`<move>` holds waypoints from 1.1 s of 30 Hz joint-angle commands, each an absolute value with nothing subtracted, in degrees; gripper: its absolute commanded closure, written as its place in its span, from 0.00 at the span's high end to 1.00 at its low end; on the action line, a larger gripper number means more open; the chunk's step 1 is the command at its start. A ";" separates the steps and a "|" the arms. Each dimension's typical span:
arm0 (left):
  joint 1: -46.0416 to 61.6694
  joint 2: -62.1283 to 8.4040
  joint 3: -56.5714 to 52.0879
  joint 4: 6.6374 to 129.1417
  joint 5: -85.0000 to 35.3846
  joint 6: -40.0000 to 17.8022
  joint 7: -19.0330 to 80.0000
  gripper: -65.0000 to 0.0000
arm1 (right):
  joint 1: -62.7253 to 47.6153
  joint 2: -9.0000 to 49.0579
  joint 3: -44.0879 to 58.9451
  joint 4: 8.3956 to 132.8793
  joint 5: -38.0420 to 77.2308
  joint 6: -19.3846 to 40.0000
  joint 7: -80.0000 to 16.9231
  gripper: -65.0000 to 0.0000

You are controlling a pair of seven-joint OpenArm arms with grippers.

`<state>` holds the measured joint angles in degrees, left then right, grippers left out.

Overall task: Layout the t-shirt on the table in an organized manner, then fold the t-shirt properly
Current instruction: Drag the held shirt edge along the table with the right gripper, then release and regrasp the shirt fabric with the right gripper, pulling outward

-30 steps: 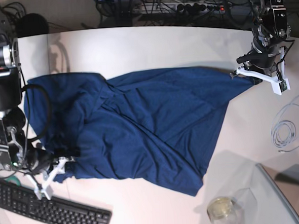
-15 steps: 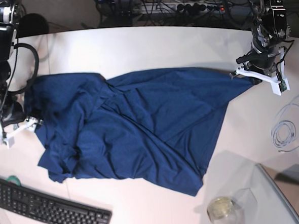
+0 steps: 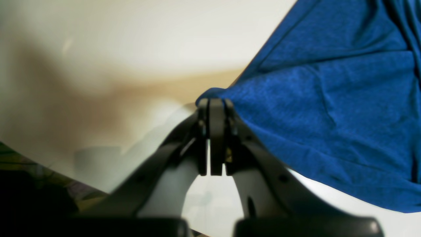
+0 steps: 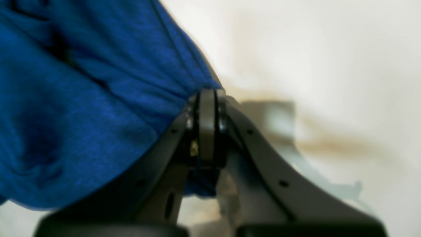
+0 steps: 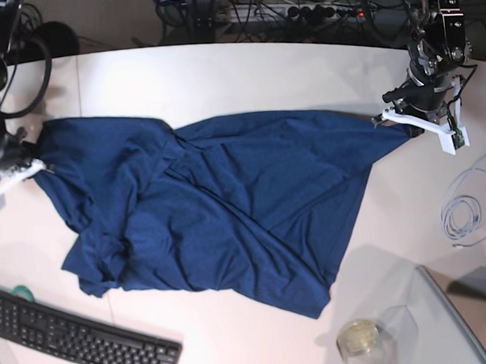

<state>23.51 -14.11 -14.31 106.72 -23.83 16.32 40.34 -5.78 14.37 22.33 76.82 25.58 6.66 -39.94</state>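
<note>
The t-shirt point(image 5: 211, 204) lies spread across the middle of the table point(image 5: 245, 75), rumpled, with diagonal folds running from the far left toward the near right. Its widest stretch runs along the far side, from the left edge of the table to the right. A pointed corner of cloth reaches down toward the near right, and a bunched sleeve sits at the near left.

The left gripper point(image 5: 390, 117) is at the far right of the base view, with its fingers point(image 3: 212, 131) pressed together on a corner of the shirt; the wrist view shows blue cloth pinched at the fingertips. The right gripper point(image 5: 29, 162) is at the far left, and its fingers point(image 4: 207, 128) are likewise clamped on the shirt's edge, with gathered cloth fanning away from the tips. Between the two grippers the far edge of the shirt runs nearly straight.

A keyboard point(image 5: 75, 337) lies at the near left, just off the shirt. A coiled cable point(image 5: 467, 209) rests at the right, and a glass jar point(image 5: 360, 338) stands near the front beside a glass panel point(image 5: 458, 325).
</note>
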 commanded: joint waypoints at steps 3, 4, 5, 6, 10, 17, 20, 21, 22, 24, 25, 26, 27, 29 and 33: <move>23.43 -14.73 -14.90 107.65 -23.25 16.31 39.25 0.00 | -8.48 13.14 29.93 84.09 25.71 6.64 -43.56 0.00; 23.43 -14.73 -14.90 107.65 -23.25 16.31 39.25 0.00 | -9.27 12.62 31.69 85.85 25.71 6.64 -45.14 0.00; 23.43 -14.73 -14.90 107.65 -23.25 16.31 39.25 0.00 | -10.42 12.09 33.63 87.69 25.71 6.64 -46.99 0.00; 23.43 -14.73 -14.90 107.65 -23.25 16.31 39.25 0.00 | -11.38 11.38 35.30 89.36 25.71 6.64 -48.57 0.00; 23.25 -14.73 -14.73 107.65 -23.25 16.31 39.25 0.00 | -15.34 6.73 41.71 94.37 25.54 6.64 -51.82 0.00; 22.99 -14.73 -14.73 107.65 -23.25 16.31 39.25 0.00 | -15.69 2.07 47.78 93.85 25.27 6.55 -52.18 0.03; 22.99 -14.73 -14.81 107.65 -23.25 16.31 39.25 0.00 | -15.87 2.42 47.78 94.37 25.27 6.55 -51.82 0.26; 22.99 -14.73 -14.90 107.65 -23.25 16.31 39.25 0.00 | -15.78 2.59 47.69 94.46 25.27 6.55 -51.74 0.33; 22.99 -14.73 -14.90 107.65 -23.25 16.31 39.25 0.00 | -15.52 2.86 47.60 94.46 25.27 6.55 -51.74 0.40; 22.99 -14.73 -14.90 107.65 -23.25 16.31 39.25 0.00 | -14.46 3.91 46.02 94.37 25.27 6.64 -51.74 0.49; 22.99 -14.73 -14.90 107.65 -23.25 16.31 39.25 0.00 | -13.93 4.70 43.65 94.02 25.27 6.73 -51.74 0.51; 22.99 -14.73 -14.90 107.65 -23.25 16.31 39.25 0.00 | -13.58 5.76 41.27 93.85 25.27 6.90 -51.74 0.50; 22.99 -14.73 -14.90 107.65 -23.25 16.31 39.25 0.00 | -12.97 6.64 37.85 93.58 25.27 6.90 -51.65 0.50; 22.99 -14.73 -14.81 107.65 -23.25 16.31 39.25 0.00 | -10.68 8.40 31.34 92.18 25.27 6.90 -50.15 0.50; 23.16 -14.73 -14.73 107.65 -23.25 16.31 39.25 0.00 | -4.79 10.86 24.84 82.42 25.27 6.55 -43.03 0.50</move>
